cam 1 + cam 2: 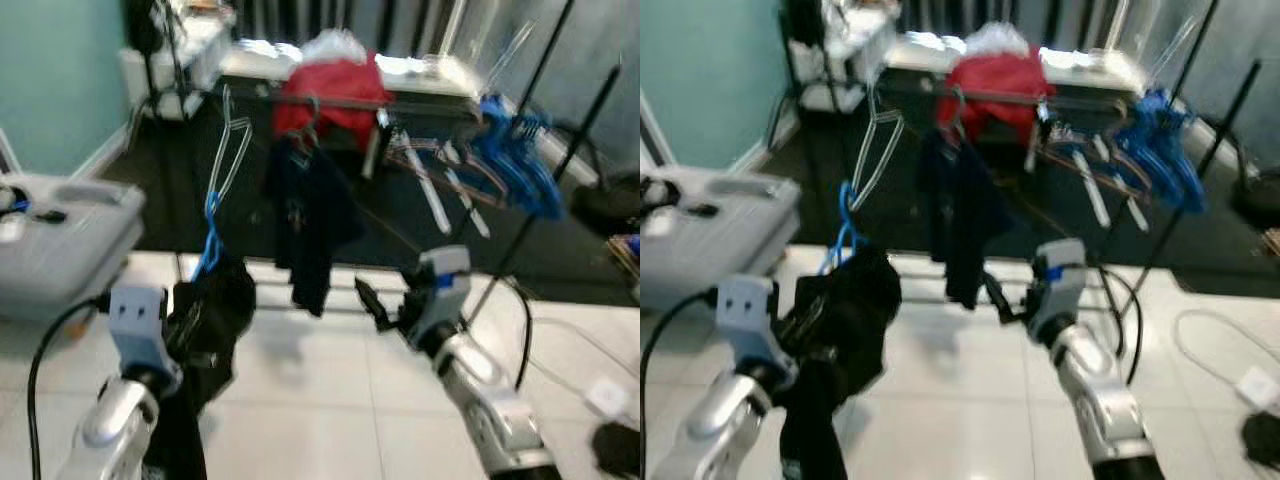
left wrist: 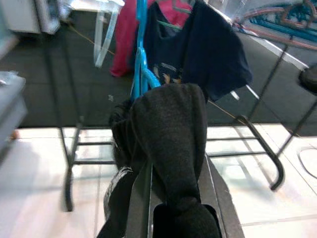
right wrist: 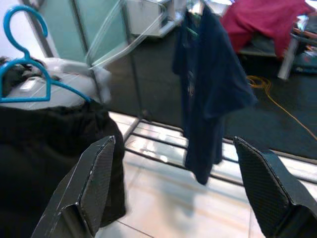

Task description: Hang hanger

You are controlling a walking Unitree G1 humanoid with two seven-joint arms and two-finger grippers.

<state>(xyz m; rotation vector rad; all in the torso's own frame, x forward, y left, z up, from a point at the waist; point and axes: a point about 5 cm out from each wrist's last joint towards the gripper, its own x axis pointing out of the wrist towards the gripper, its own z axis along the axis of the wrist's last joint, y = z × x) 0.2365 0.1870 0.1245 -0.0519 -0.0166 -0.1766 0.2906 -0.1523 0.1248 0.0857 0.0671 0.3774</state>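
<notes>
- Task status: not done. Your blue hanger (image 1: 208, 240) with the black garment (image 1: 205, 330) draped on it is still off the rail (image 1: 340, 102), at near left and below it.
- Left pincer (image 2: 171, 198): its two fingers are closed around a bunched fold of the black garment, and the hanger's hook rises above it. Whether the fingers also press the hanger itself, you cannot tell.
- Right pincer (image 3: 181, 188): fingers spread wide, nothing held. It hovers at near centre-right, pointing toward the rack.
- Left to do, by your judgement: raise the hook to the rail and set it over a free stretch, then let go.
- On the rail: a clear empty hanger (image 1: 232, 140) at left, a dark navy shirt (image 1: 310, 215) at centre, a bunch of blue hangers (image 1: 515, 155) at right, with pale ones (image 1: 440, 180) beside them.
- Beyond the rack: a red cloth (image 1: 335, 90) on a far table (image 1: 430, 75).
- Near left: a grey case (image 1: 65, 235).
- In your way: the navy shirt hangs close beside the open gap; the rack's low bars (image 2: 148, 144) lie across the floor ahead.
</notes>
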